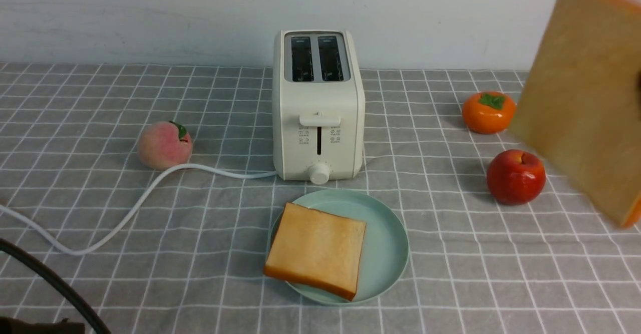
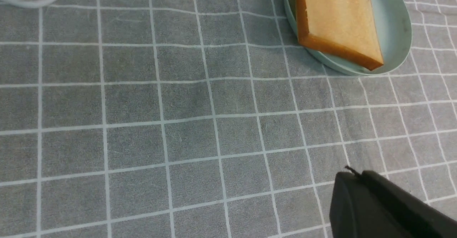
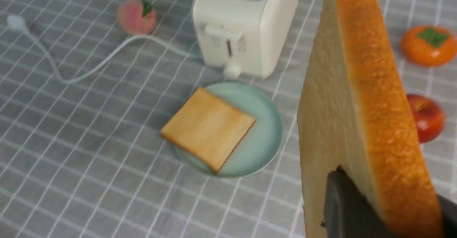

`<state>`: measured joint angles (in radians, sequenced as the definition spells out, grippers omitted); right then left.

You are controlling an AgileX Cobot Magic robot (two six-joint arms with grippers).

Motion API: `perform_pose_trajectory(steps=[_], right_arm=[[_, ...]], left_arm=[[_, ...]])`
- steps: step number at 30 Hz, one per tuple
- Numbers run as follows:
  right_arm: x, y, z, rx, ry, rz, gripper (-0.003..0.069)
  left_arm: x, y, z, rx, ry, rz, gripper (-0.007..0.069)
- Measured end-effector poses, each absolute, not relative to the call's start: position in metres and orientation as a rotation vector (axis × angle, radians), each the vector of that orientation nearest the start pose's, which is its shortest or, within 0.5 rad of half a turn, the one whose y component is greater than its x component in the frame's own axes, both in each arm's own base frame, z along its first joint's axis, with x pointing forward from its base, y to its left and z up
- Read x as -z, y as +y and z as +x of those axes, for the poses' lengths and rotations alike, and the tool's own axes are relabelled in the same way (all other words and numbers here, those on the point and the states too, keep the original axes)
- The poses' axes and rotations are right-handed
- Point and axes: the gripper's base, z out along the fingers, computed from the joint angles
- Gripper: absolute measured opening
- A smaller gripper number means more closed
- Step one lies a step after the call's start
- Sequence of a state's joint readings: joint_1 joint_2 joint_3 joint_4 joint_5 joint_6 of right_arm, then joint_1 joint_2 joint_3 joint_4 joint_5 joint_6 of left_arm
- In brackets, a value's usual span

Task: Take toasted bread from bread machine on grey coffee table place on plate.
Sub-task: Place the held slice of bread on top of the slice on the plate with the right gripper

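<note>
**One slice on the plate, one in the right tool**

We find the plate [image 1: 388, 254] on the desk [image 1: 100, 98], just in front of the bread machine [image 1: 318, 108] and near its knob. The plate holds the first slice [image 1: 315, 249] of toasted bread. It lies flat over the plate's left half, and its near-left corner covers the rim. The right half of the plate is bare mint green.

The bread machine stands upright, and both of its top slots show dark interiors. Its white cord [image 1: 150, 194] trails off to the left across the cloth, passing just beside a peach [image 1: 164, 144].

The second slice [image 1: 581, 98] is up in the air at the right of the front view. It is tilted on edge, well apart from the plate, and in that view it overlaps the space beside a persimmon [image 1: 488, 112] and an apple [image 1: 516, 176]. The right tool [image 3: 391, 186] is clamped on this slice, with a dark finger pressed against each face near one edge.

The left tool [image 2: 357, 177] has its jaws together with nothing between them. It hangs low over bare cloth, and the plate is off to one side of it.
</note>
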<state>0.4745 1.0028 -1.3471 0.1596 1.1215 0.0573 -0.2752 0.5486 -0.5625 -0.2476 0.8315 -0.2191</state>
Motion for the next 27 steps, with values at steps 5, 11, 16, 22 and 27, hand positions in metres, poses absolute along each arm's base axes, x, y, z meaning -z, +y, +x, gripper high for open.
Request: perform_pose_trajectory(steps=[5, 11, 16, 22, 27], right_arm=[[-0.369, 0.143, 0.192, -0.836, 2.428, -0.581, 0.0113], [-0.331, 0.165, 0.254, -1.236, 2.358, -0.477, 0.0113], [-0.291, 0.156, 0.31, -1.426, 2.27, -0.26, 0.0113], [-0.237, 0.159, 0.341, -1.416, 2.324, -0.147, 0.0113], [-0.207, 0.158, 0.354, -1.361, 2.383, -0.055, 0.0113]], left_arm=[[-0.292, -0.043, 0.085, 0.578, 2.333, -0.045, -0.0014], [-0.289, -0.043, 0.083, 0.573, 2.376, -0.037, -0.0014], [-0.288, -0.043, 0.081, 0.568, 2.401, -0.029, -0.0014], [-0.287, -0.043, 0.081, 0.566, 2.406, -0.028, -0.0014], [-0.28, -0.042, 0.081, 0.558, 2.427, -0.031, -0.0014]])
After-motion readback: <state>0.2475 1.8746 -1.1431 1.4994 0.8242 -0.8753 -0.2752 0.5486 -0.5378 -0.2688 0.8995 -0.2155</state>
